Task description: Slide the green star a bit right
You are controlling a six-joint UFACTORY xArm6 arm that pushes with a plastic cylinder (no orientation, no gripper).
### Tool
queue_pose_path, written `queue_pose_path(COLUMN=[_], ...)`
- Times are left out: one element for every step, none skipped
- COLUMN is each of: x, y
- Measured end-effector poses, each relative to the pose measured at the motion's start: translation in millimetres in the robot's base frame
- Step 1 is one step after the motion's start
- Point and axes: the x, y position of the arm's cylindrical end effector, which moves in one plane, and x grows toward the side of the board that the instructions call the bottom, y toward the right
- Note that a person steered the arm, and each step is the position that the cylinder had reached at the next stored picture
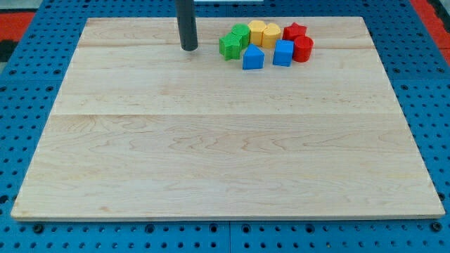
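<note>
The green star (228, 46) lies near the board's top edge, at the left end of a tight cluster of blocks. A second green block (241, 34) touches it at its upper right. My tip (188, 48) rests on the wooden board (211, 154), to the left of the green star and apart from it by a small gap. The dark rod rises out of the view's top. A blue house-shaped block (253, 57) sits just right of and below the star.
The cluster goes on to the right with two yellow blocks (256, 31) (271, 35), a blue cube (283, 53), a red star (294, 31) and a red cylinder (303, 49). A blue pegboard (21, 126) surrounds the board.
</note>
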Motion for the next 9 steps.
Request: queue_pose_path(x=[0.0, 0.0, 0.0, 0.0, 0.5, 0.5, 0.5, 0.5, 0.6], y=[13.5, 13.7, 20.7, 28.6, 34.1, 40.5, 44.9, 44.9, 44.9])
